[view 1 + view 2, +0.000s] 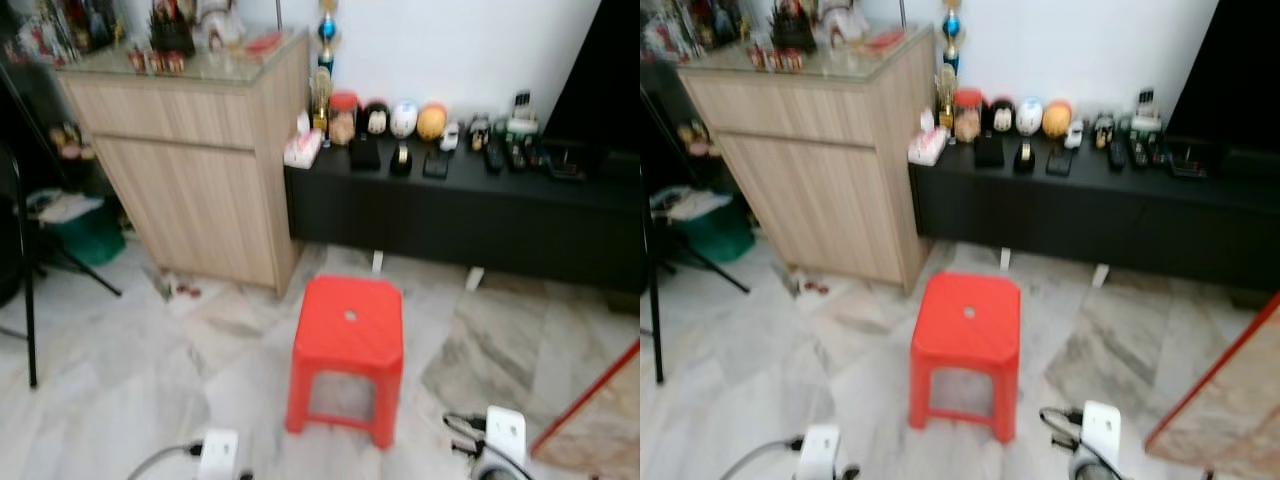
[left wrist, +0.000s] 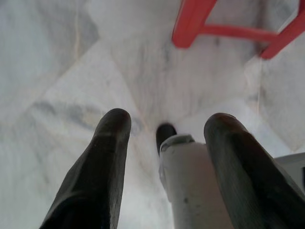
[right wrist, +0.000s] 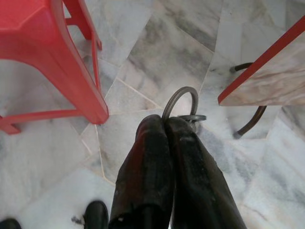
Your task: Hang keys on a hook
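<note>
1. One marble floor [image 1: 130, 380], grey-veined, runs under everything in the head views.
2. One low black console [image 1: 470, 215] stands against the white wall; on it sits one row of small things, too blurred to count surely.
3. One light wooden cabinet [image 1: 200, 170] stands just left of the console, its glass top crowded with blurred ornaments.
4. One red plastic stool [image 1: 348, 355] stands on the floor in front of the console, with one small hole in its seat.
5. One red-edged marble slab [image 3: 271, 71] leans at the robot's right, near the right hand.
6. Two silver forearms show at the bottom edge of the head views, one on each side of the stool.
7. One right hand [image 3: 164, 125]: its two black fingers are pressed together, pinching one metal key ring [image 3: 180, 100], which pokes out past the fingertips above the floor. The keys themselves cannot be made out.
8. One left hand [image 2: 167, 129]: its two fingers are spread well apart, holding nothing, pointed at the floor near two stool legs.
</note>
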You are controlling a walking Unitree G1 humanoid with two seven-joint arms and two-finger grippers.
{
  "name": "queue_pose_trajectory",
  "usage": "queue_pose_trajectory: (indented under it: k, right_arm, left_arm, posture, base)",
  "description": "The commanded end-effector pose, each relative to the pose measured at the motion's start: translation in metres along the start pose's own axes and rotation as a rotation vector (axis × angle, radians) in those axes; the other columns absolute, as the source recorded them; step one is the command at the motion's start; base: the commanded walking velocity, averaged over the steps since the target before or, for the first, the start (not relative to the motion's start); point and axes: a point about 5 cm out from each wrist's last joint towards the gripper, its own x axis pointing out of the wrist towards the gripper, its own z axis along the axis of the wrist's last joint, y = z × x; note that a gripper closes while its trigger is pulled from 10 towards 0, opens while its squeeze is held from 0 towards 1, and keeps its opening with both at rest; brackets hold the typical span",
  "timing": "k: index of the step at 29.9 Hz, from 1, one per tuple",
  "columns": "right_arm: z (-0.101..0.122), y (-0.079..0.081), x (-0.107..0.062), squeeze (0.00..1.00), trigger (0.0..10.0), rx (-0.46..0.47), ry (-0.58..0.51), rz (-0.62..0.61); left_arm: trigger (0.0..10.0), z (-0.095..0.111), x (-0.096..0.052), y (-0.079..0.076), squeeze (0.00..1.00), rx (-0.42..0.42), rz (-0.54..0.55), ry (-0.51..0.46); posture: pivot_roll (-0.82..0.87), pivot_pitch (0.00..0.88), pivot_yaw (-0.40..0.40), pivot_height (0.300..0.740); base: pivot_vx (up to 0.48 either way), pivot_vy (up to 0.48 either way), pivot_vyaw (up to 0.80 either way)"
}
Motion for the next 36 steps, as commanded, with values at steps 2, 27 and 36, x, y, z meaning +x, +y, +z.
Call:
queue_pose_trajectory:
  k: [2, 27, 36]
  right_arm:
    - [0.005, 0.000, 0.001, 0.00, 10.0, 0.019, -0.027, -0.004]
    - [0.006, 0.004, 0.001, 0.00, 10.0, 0.017, -0.031, 0.004]
    - [0.024, 0.007, 0.004, 0.00, 10.0, 0.020, -0.100, 0.017]
  left_arm:
    - [10.0, -0.002, 0.000, -0.002, 0.00, 0.003, -0.004, 0.009]
    - [10.0, -0.003, -0.001, -0.002, 0.00, 0.005, -0.008, 0.010]
    - [10.0, -0.002, 0.000, -0.002, 0.00, 0.009, -0.011, 0.009]
  posture:
    - [0.03, 0.000, -0.043, 0.740]
    - [0.03, 0.002, -0.045, 0.740]
    - [0.03, 0.000, -0.044, 0.740]
  base:
    - [0.000, -0.268, 0.00]
    - [0.000, -0.289, -0.46]
    - [0.000, -0.291, 0.00]
